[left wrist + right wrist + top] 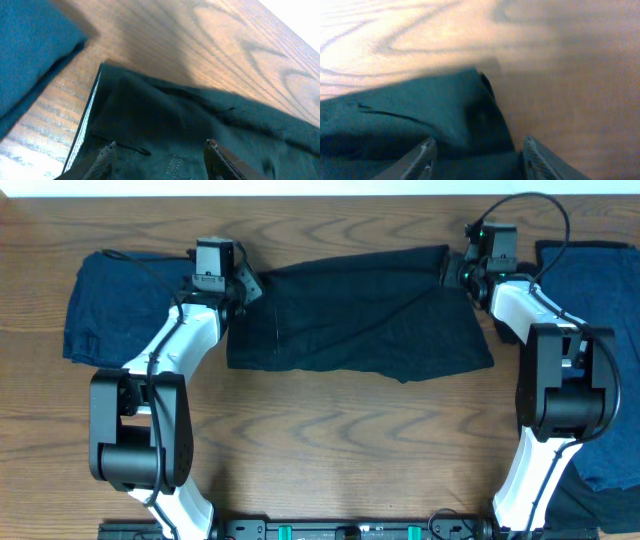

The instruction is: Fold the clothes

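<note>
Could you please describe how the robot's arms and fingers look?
The left arm and right arm have curved white links between bulky black joints. A thin black cable loops above the right wrist, where a green light glows. The fingers are dark grey and tapered.

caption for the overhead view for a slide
Left end effector and right end effector open at far corners of the black garment

Bare table [330,420] before the black garment [360,315]; 2 navy piles [110,305] flank it.
</note>
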### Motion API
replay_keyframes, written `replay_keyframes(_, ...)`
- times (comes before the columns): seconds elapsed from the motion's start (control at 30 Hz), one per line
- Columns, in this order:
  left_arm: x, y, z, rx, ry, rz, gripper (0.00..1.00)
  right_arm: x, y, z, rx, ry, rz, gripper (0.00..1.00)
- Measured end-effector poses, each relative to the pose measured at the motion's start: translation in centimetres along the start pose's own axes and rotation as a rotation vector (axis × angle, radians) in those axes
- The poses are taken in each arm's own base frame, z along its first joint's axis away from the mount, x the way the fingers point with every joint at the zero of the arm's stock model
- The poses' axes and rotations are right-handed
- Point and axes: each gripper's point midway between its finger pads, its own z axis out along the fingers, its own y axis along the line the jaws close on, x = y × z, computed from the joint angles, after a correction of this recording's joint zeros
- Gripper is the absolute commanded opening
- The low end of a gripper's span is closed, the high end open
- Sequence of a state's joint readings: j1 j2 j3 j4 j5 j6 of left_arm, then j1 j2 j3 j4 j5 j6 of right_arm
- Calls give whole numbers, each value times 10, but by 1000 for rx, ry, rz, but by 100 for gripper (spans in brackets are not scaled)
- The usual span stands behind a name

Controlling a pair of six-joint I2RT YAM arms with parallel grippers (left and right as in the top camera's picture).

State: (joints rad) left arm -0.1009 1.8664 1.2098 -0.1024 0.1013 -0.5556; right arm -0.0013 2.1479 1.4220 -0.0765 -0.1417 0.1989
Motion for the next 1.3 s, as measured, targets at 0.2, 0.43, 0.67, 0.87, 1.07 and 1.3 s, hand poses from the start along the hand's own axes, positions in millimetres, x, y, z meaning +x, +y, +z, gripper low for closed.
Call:
replay_keyframes(0.2, -4, -5, -26, 0, 2, 68, 58, -37, 18, -18, -57, -78, -90, 66)
replay_keyframes(0.43, 3, -2, -66, -34, 52, 92, 6, -73, 34, -40, -102, -153, -130, 55)
replay_keyframes(0.67, 39, 4, -70, -87, 178, 131, 6, -3, 31, -48, -114, 170, -79, 1)
replay_keyframes(0.87, 70, -19, -62, -64, 238, 203, 6, 32, 26, -51, -98, 293, -54, 1)
replay_keyframes(1.07, 99, -29, -29, -55, 283, 251, 6, 61, 24, -46, -96, 345, -52, 1)
replay_keyframes(1.3, 126, -8, 7, -112, 359, 252, 6, 92, 26, -39, -90, 380, -68, 1)
